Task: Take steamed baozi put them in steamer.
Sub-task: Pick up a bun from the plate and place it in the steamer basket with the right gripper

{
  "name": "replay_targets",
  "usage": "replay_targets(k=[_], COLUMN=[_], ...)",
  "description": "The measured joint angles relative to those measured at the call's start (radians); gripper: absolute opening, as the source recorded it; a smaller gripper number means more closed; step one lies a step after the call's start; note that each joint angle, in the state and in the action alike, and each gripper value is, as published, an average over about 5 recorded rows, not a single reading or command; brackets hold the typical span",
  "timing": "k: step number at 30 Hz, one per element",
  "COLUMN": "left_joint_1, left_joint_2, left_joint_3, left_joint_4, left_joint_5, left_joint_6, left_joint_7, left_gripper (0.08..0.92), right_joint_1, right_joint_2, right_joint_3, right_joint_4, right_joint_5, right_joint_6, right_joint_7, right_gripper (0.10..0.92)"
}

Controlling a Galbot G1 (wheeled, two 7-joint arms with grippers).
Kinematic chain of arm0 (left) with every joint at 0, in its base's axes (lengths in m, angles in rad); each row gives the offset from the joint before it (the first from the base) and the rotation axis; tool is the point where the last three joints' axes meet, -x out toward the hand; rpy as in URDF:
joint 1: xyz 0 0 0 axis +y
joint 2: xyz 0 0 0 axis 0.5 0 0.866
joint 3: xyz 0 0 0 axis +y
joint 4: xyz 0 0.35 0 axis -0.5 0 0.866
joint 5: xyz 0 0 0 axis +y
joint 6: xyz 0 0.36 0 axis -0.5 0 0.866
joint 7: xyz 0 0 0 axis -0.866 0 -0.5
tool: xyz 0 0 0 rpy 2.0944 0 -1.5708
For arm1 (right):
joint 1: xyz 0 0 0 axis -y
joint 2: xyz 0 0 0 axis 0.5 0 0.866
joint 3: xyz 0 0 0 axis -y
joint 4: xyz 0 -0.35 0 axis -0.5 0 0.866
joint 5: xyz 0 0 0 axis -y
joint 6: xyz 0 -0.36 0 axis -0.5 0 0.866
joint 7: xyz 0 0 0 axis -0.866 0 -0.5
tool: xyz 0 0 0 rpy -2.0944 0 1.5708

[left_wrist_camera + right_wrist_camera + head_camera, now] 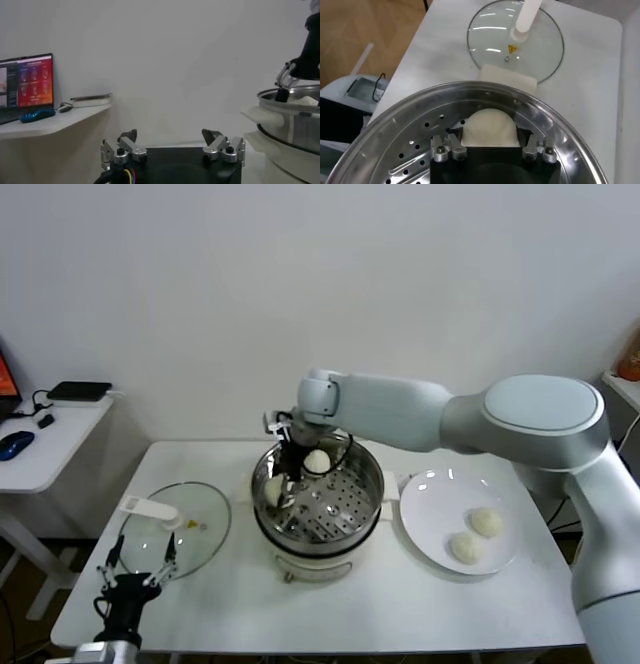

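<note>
The steamer (345, 514) stands mid-table on its white pot base. My right gripper (281, 482) reaches down inside it at the left wall and is shut on one baozi (273, 491). In the right wrist view this baozi (489, 122) sits between the fingers (463, 134), low over the perforated floor (415, 150). A second baozi (316, 461) lies at the back of the basket. Two more baozi (487, 522) (465, 547) lie on the white plate (430, 499). My left gripper (133, 576) is open and empty at the front left.
The glass lid (195, 534) with a white handle lies flat left of the steamer and shows in the right wrist view (515, 45). A side table (40, 459) with a mouse stands far left. The steamer rim (295, 107) shows in the left wrist view.
</note>
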Motion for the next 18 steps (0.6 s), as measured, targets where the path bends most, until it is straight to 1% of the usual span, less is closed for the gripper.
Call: replay_targets(k=[6, 8, 11, 13, 18], left_joint_1=[0.003, 0.003, 0.002, 0.001, 0.001], left_joint_2=[0.002, 0.002, 0.002, 0.001, 0.001], left_joint_3=[-0.002, -0.002, -0.001, 0.0, 0.0], left_joint_4=[0.003, 0.004, 0.005, 0.005, 0.005], left_joint_5=[-0.003, -0.004, -0.004, -0.004, -0.004], left_joint_6=[-0.002, -0.002, -0.002, -0.003, -0.003], left_joint_7=[0.0, -0.001, -0.001, -0.001, -0.001], left_gripper=[0.823, 0.823, 0.823, 0.823, 0.823], right_joint_1=[-0.004, -0.005, -0.005, -0.005, 0.005], right_joint_2=[-0.002, -0.003, -0.006, -0.009, -0.019], right_joint_3=[0.001, 0.001, 0.002, 0.003, 0.007], right_joint_4=[0.002, 0.004, 0.006, 0.008, 0.019], right_joint_5=[-0.007, -0.009, -0.01, -0.011, -0.006], right_joint_6=[0.0, 0.001, 0.001, 0.001, 0.002], right_joint_7=[-0.002, -0.003, -0.003, -0.003, -0.007], right_gripper=[0.708, 0.734, 0.794, 0.815, 0.822])
